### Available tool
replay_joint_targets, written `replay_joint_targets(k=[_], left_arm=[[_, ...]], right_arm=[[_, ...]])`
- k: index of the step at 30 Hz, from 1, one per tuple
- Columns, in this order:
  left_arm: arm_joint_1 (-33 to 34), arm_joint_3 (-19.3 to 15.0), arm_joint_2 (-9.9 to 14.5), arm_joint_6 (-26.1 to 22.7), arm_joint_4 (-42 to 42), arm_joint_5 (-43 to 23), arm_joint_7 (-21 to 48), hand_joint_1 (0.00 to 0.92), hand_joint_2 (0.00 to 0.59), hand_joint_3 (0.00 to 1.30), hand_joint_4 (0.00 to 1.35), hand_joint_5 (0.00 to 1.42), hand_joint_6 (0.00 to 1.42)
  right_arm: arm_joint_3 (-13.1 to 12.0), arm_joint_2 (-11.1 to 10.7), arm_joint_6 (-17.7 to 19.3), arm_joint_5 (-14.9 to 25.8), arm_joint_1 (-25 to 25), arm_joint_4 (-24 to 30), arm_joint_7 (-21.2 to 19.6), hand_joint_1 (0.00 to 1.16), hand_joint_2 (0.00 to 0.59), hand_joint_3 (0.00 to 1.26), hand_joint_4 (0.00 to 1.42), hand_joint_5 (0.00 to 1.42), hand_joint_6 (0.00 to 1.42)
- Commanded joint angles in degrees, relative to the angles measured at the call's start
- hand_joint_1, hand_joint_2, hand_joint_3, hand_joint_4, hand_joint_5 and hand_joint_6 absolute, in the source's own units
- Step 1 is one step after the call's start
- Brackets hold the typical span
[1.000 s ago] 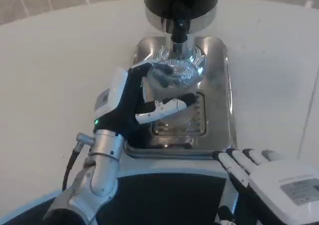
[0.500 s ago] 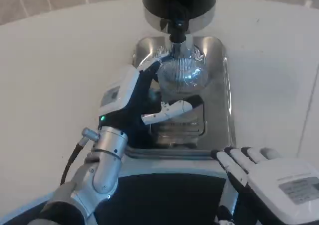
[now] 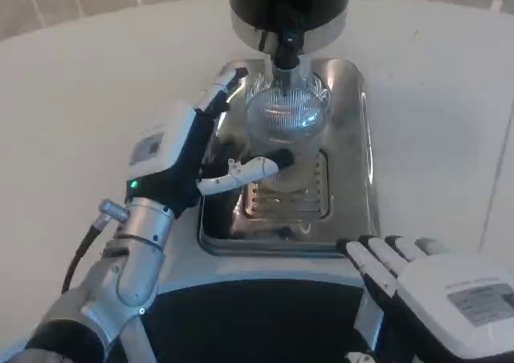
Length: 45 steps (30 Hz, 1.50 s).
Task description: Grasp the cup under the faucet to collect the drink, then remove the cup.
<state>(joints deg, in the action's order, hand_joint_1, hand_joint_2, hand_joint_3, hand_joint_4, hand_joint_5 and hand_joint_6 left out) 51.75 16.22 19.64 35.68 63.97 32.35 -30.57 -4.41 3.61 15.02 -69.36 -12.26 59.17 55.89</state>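
Now the clear ribbed plastic cup (image 3: 283, 114) stands under the black faucet (image 3: 286, 48) on the steel drip tray (image 3: 353, 178); the left robot hand (image 3: 189, 154) is released beside it, fingers apart, and the right robot hand (image 3: 426, 287) rests released at the white worktop (image 3: 96, 98) edge.

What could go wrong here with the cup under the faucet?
The left hand has its fingers spread beside the clear cup rather than wrapped around it, so it might nudge the cup off line with the faucet. The cup looks light and could tip on the metal tray and spill.
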Motion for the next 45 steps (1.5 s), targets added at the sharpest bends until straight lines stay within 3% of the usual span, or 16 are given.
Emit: replay_joint_targets(k=[1,7,13,17,21,24,31,37,45], left_arm=[[-2.2,-0.9,2.6,2.2,-1.7,-1.3,1.1,0.175,0.026,0.14,0.07,0.3,0.41],[-6.7,-3.1,8.0,8.1,-6.2,-3.9,5.6,0.156,0.025,0.14,0.08,0.3,0.41],[-13.6,-5.9,12.8,12.4,-14.1,-6.2,10.0,0.136,0.049,0.16,0.15,0.34,0.42],[-20.7,-7.1,17.3,15.3,-22.2,-4.9,12.2,0.13,0.07,0.19,0.2,0.36,0.38],[-27.0,-7.9,20.0,15.6,-28.4,-3.6,14.3,0.134,0.079,0.19,0.21,0.31,0.34],[-30.8,-8.4,21.5,15.3,-31.5,-2.7,15.9,0.137,0.091,0.17,0.19,0.28,0.3],[-36.1,-9.3,23.0,14.7,-36.5,-0.7,18.3,0.135,0.092,0.12,0.14,0.24,0.25],[-39.6,-10.4,23.8,14.5,-38.1,-0.9,19.6,0.122,0.092,0.11,0.14,0.24,0.24],[-41.2,-11.7,23.6,13.5,-39.3,-1.0,21.2,0.12,0.09,0.11,0.13,0.24,0.23]], right_arm=[[1.2,3.1,-1.0,-0.2,0.0,0.8,-0.4,0.23,0.526,0.0,0.0,0.0,0.0],[2.0,3.0,-3.3,1.2,1.4,0.8,-1.8,0.22,0.512,0.0,0.0,0.0,0.0],[0.2,3.0,-7.1,4.5,4.7,0.8,-3.1,0.22,0.515,0.0,0.0,0.0,0.0],[-2.0,3.5,-14.5,8.9,9.2,0.8,-2.4,0.21,0.522,0.0,0.0,0.0,0.0],[-2.6,1.6,-24.0,12.2,14.0,0.6,-1.9,0.2,0.541,0.0,0.0,0.0,0.0],[-3.4,0.6,-31.2,15.5,19.7,-3.1,-4.0,0.19,0.558,0.0,0.0,0.0,0.0],[-2.3,-1.6,-40.5,22.8,26.9,-9.3,-10.2,0.19,0.569,0.0,0.0,0.0,0.0],[1.0,-3.6,-45.0,27.5,33.5,-12.9,-14.4,0.19,0.573,0.0,0.0,0.0,0.0],[3.4,-7.0,-49.2,34.6,39.3,-16.1,-18.0,0.18,0.572,0.0,0.0,0.0,0.0]])
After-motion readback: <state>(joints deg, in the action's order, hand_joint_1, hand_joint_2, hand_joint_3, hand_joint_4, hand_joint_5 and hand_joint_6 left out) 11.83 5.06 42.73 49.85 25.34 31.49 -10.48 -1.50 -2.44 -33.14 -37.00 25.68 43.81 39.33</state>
